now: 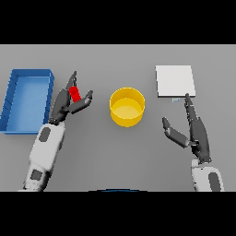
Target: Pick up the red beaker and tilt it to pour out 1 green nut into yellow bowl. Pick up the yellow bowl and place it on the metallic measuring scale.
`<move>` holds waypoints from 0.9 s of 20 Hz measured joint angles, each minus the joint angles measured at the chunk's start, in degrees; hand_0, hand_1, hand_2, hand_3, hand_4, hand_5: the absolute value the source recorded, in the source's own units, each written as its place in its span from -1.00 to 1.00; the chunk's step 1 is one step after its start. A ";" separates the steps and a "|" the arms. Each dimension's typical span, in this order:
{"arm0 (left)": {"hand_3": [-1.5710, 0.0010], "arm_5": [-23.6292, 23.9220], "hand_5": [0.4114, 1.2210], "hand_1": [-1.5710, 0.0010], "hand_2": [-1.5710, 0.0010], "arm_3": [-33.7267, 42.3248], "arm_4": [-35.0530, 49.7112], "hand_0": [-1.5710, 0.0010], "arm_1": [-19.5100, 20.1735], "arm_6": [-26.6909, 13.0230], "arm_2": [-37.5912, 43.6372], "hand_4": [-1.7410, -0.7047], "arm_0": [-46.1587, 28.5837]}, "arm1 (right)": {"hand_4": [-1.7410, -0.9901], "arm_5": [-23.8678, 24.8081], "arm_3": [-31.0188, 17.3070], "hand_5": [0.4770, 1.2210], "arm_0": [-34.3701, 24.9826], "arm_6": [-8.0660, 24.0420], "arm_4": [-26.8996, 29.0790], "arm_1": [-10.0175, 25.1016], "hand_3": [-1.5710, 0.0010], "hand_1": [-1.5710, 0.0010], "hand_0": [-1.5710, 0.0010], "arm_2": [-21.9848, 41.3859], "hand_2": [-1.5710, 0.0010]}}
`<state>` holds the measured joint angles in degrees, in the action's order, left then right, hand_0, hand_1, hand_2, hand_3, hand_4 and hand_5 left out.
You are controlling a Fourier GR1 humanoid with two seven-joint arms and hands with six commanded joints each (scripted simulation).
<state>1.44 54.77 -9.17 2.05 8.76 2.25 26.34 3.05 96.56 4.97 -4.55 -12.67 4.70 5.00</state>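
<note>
The red beaker [75, 94] stands on the grey table, between the fingers and thumb of my left hand [64, 102]. The fingers are nearly straight behind it and the thumb reaches past its front; I cannot see a firm grip. The yellow bowl [126, 107] stands at the table's middle, to the right of the beaker. I see no nut in it. The metallic measuring scale [174, 81] is a flat pale square at the back right. My right hand [196, 130] is open, with straight fingers pointing at the scale's near edge.
A blue tray [11, 99] stands at the far left, close beside my left arm. The table [115, 152] is grey throughout.
</note>
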 measured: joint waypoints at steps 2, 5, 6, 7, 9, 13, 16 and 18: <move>0.63 0.82 -0.08 0.58 0.54 -1.26 1.02 0.64 -0.84 0.54 1.21 -0.44 1.03 | 0.29 0.28 -0.21 -0.55 0.23 -0.32 -0.29 -0.54 1.00 1.00 1.00 0.31 1.00; -0.07 2.79 0.45 -0.11 -0.15 -1.65 1.04 -0.08 -1.54 -0.10 1.89 -0.61 1.80 | 0.29 0.46 -0.86 -0.55 -0.01 0.07 -0.71 -0.46 1.00 1.00 1.00 0.32 1.00; -0.18 3.03 0.56 -0.29 -0.32 -2.72 0.35 -0.26 -1.43 0.14 1.75 -0.68 2.67 | 0.30 0.17 0.19 -0.55 0.22 -0.64 -0.13 0.02 1.00 1.00 1.00 -0.03 1.00; -0.24 2.62 0.65 -0.43 -0.45 -3.35 0.07 -0.41 -1.22 1.30 1.51 -0.73 2.98 | 0.30 0.25 0.44 -0.55 1.00 -1.38 -0.39 -0.46 1.00 1.00 1.00 0.45 1.00; -0.51 2.13 0.77 -0.64 -0.65 -3.57 -0.73 -0.62 -0.86 1.17 0.38 -0.62 3.41 | 0.30 0.37 0.35 -0.55 0.67 -0.18 -0.24 -0.36 1.00 1.00 1.00 0.14 1.00; -0.80 3.10 0.83 -0.85 -0.86 -2.40 -1.23 -0.84 -1.84 1.22 0.14 -0.71 2.34 | 0.29 0.07 0.63 -0.55 0.44 0.29 0.60 -0.45 1.00 1.00 1.00 -0.14 1.00; -0.90 4.03 0.77 -0.92 -0.93 -0.59 0.97 -0.92 -2.12 1.21 1.00 -0.85 2.38 | 0.29 0.10 1.01 -0.54 0.81 -0.40 0.30 -0.79 1.00 1.00 1.00 0.35 1.00; -0.93 4.13 0.74 -0.95 -0.95 1.80 2.57 -0.95 -2.10 1.46 1.34 -0.90 1.97 | 0.28 0.36 0.64 -0.54 0.51 0.24 -0.60 -0.41 1.00 1.00 1.00 0.47 1.00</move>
<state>5.57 56.57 -6.61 -0.05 10.22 3.59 28.30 3.42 97.20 5.48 -4.31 -13.28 4.29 5.47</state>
